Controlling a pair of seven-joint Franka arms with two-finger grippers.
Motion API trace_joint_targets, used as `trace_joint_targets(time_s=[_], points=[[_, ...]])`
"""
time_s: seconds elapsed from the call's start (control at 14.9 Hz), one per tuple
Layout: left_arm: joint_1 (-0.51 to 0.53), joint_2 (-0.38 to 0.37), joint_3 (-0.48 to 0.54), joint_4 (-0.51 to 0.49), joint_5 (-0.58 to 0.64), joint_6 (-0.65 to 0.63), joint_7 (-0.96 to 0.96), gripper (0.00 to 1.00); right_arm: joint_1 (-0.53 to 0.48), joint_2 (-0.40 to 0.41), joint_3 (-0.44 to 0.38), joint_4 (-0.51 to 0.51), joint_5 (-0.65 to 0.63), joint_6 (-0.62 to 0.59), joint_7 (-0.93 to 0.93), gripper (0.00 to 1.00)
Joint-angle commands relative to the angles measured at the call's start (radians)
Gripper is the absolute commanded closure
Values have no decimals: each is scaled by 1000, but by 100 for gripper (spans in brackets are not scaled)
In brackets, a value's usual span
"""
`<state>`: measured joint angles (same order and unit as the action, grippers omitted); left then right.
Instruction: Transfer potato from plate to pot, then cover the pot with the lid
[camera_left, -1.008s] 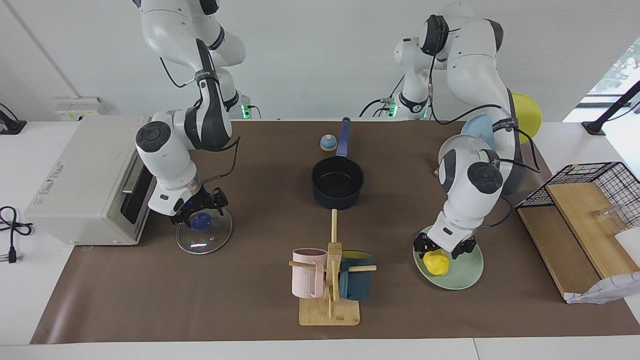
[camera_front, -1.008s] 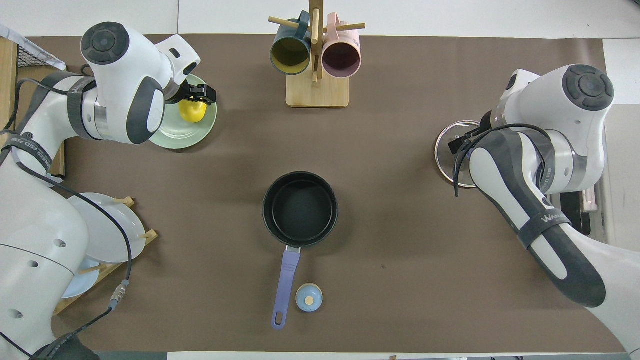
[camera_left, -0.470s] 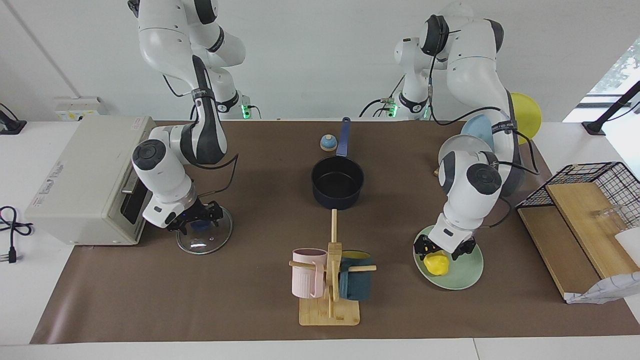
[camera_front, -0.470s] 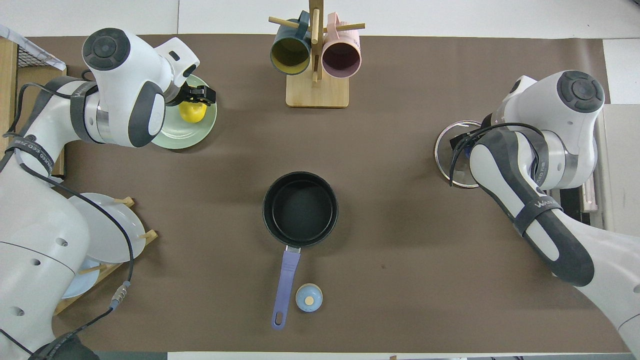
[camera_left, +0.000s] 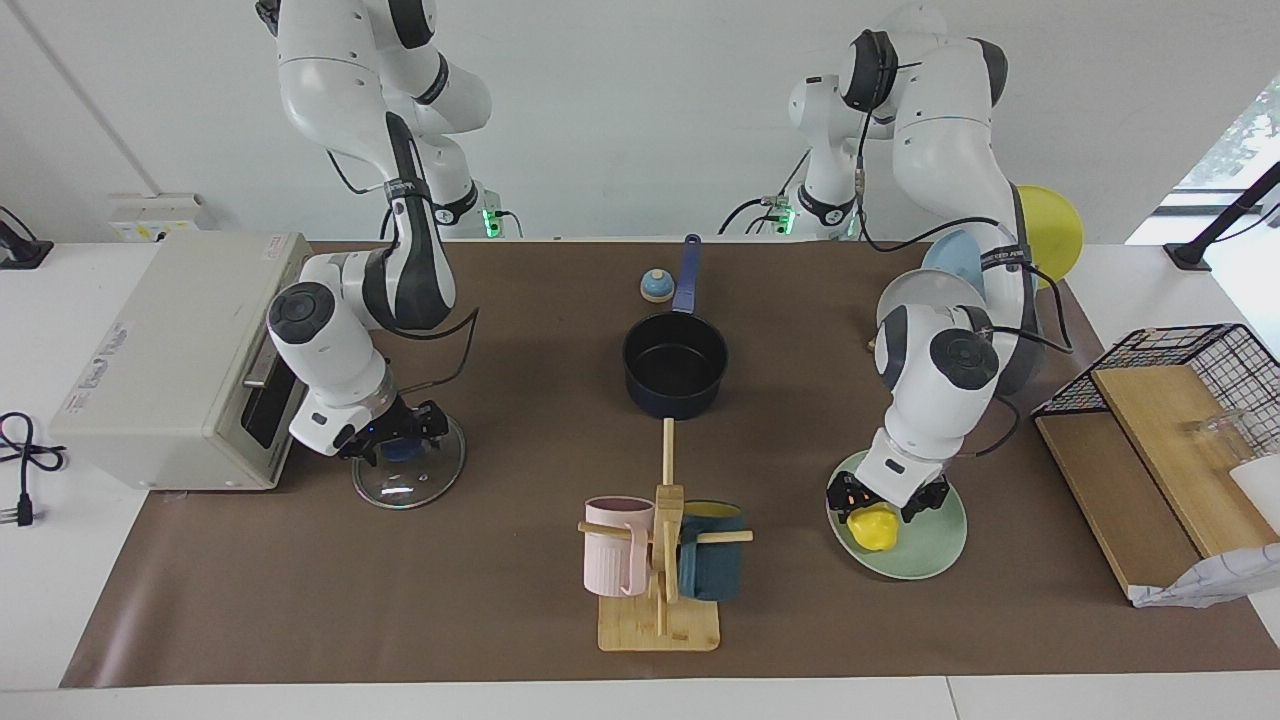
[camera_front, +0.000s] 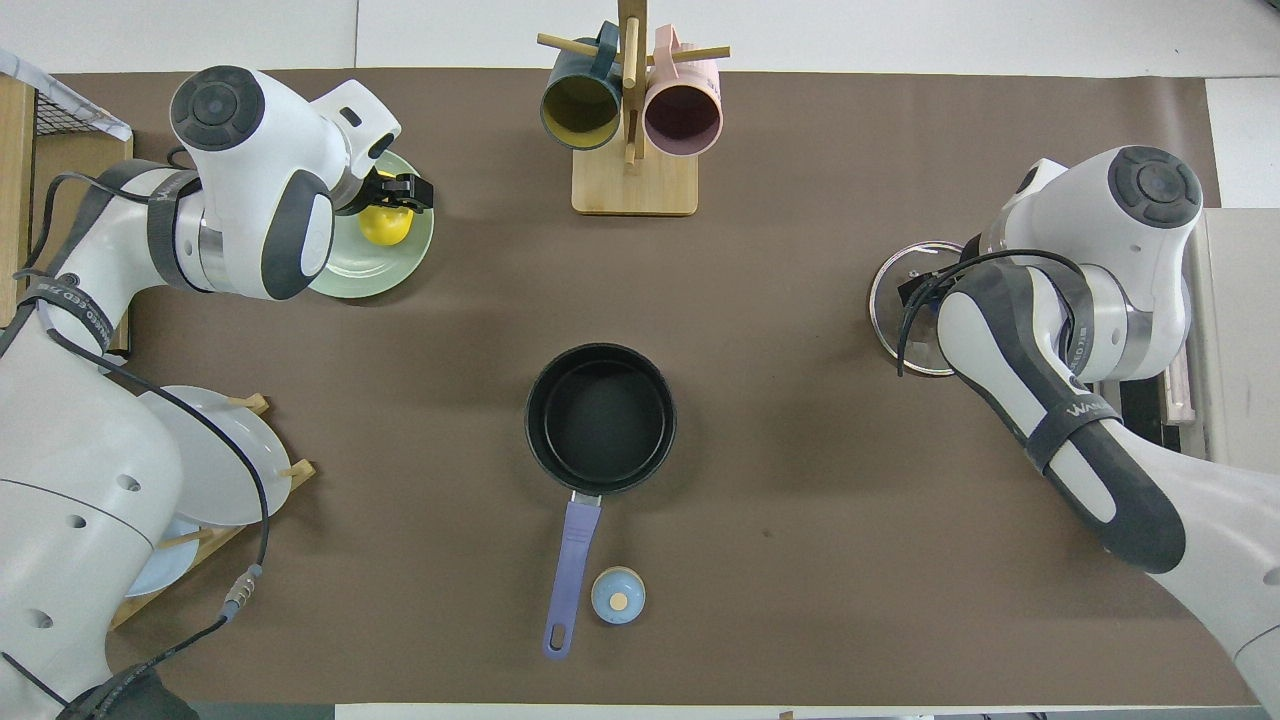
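The yellow potato (camera_left: 873, 530) (camera_front: 385, 225) lies on the mint-green plate (camera_left: 930, 550) (camera_front: 385, 270) at the left arm's end of the table. My left gripper (camera_left: 885, 500) (camera_front: 395, 195) is low over it, open, with a finger on either side of the potato's top. The navy pot (camera_left: 675, 365) (camera_front: 600, 418) stands empty mid-table, its handle toward the robots. The glass lid (camera_left: 420, 475) (camera_front: 890, 300) lies flat in front of the toaster oven. My right gripper (camera_left: 393, 440) is down at the lid's blue knob, open around it; the knob is mostly hidden.
A wooden mug rack (camera_left: 660, 600) with a pink and a teal mug stands farther from the robots than the pot. A small bell (camera_left: 656, 286) sits beside the pot handle. The toaster oven (camera_left: 170, 360), a plate rack (camera_left: 960, 265) and a wire basket (camera_left: 1180, 400) stand at the table's ends.
My right gripper has come down onto the lid's knob and shifted slightly toward the oven. My left gripper has sunk a little around the potato. Potato, lid and pot have not moved.
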<state>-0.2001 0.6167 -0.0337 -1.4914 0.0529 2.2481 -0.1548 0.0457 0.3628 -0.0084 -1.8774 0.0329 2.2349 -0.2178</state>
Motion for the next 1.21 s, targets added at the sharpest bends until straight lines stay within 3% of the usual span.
trace_joint_targets(time_s=[0.0,0.34,0.47,0.87,0.94,1.14], points=[[7,-6,1,-32,24,39,-19,0,-12,-13,5,-16,22,-9,9,0],[18,-8,1,-20,25,28,-15,13,-9,-13,5,-11,22,-11,21,10],[18,-8,0,-21,24,34,-14,35,-10,-13,5,-11,22,-11,21,18],[16,-8,1,-6,22,5,-14,96,-10,-13,5,-3,21,-28,15,57],[16,-14,0,6,21,-22,-14,100,-10,-13,5,-3,21,-29,17,58],[16,-84,0,34,7,-157,-17,100,-9,-12,7,29,21,-72,15,59]])
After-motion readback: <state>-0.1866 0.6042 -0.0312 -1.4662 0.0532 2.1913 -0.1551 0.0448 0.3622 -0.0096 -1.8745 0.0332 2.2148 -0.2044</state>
